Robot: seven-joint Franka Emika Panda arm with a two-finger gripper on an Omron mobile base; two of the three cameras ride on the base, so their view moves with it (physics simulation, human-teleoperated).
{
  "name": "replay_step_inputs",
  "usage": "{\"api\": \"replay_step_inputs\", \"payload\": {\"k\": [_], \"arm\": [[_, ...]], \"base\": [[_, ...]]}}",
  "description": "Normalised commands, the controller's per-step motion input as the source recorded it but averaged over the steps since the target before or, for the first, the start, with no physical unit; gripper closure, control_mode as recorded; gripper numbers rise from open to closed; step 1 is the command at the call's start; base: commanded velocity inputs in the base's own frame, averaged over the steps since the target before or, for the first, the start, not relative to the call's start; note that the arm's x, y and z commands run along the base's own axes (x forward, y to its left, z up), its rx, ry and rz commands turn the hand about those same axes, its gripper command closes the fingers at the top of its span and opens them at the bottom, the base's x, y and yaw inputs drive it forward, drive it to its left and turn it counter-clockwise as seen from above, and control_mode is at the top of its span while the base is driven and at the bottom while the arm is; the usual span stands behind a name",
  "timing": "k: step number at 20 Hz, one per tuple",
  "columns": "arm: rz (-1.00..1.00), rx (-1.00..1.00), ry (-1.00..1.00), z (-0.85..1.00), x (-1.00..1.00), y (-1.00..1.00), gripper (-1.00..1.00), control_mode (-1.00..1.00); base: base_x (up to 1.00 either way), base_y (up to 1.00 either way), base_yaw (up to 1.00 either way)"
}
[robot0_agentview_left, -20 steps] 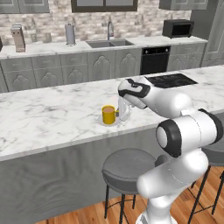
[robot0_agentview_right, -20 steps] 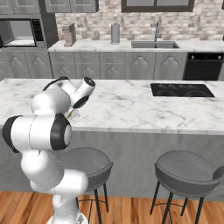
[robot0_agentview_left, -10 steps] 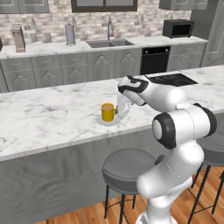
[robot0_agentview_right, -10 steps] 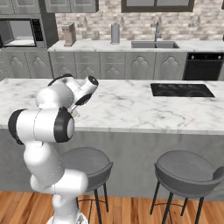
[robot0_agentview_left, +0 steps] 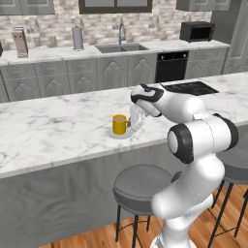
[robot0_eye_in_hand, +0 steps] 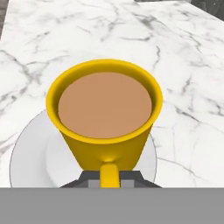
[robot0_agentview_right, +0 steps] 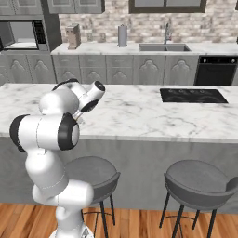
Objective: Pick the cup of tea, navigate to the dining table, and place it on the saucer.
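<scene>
Cup of tea: the yellow mug [robot0_agentview_left: 119, 124] stands upright on the saucer, full of brown tea; in the hand view the mug [robot0_eye_in_hand: 105, 122] has its handle at 6 o'clock, pointing to the camera.
Saucer: the pale round dish [robot0_agentview_left: 121, 133] lies flat on the marble under the mug; in the hand view the saucer [robot0_eye_in_hand: 28, 151] shows its rim from about 7 to 10 o'clock of the mug and again at 4 o'clock.
Dining table: the long white marble top [robot0_agentview_left: 53, 131] with grey veins carries saucer and mug near its front edge.
Gripper: the gripper [robot0_agentview_left: 134, 124] is at 3 o'clock of the mug in the left base view; in the hand view the gripper [robot0_eye_in_hand: 109, 181] is clenched on the mug's handle, one dark tip on each side of it.
Arm: the white arm [robot0_agentview_right: 60, 125] bends over the table edge; in the right base view it hides the mug.
Stools: one grey round stool [robot0_agentview_left: 143, 181] stands under the table edge, at 6 o'clock of the mug; another stool [robot0_agentview_right: 202, 181] stands further right in the right base view.
Cooktop: a black cooktop [robot0_agentview_right: 193, 95] is set in the table top, at 3 o'clock and well apart from the arm.
Back counter: a sink with faucet [robot0_agentview_left: 120, 41], a black oven [robot0_agentview_left: 170, 71] and a microwave [robot0_agentview_right: 21, 35] are along the far wall.
</scene>
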Motion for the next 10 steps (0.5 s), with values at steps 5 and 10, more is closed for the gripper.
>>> {"api": "replay_step_inputs", "payload": {"k": [5,10], "arm": [[0.00,0.00,0.00,-0.01,0.00,0.00,1.00,-1.00],[0.00,0.00,0.00,0.00,0.00,0.00,-1.00,-1.00]], "base": [[0.00,0.00,0.00],[0.00,0.00,0.00]]}}
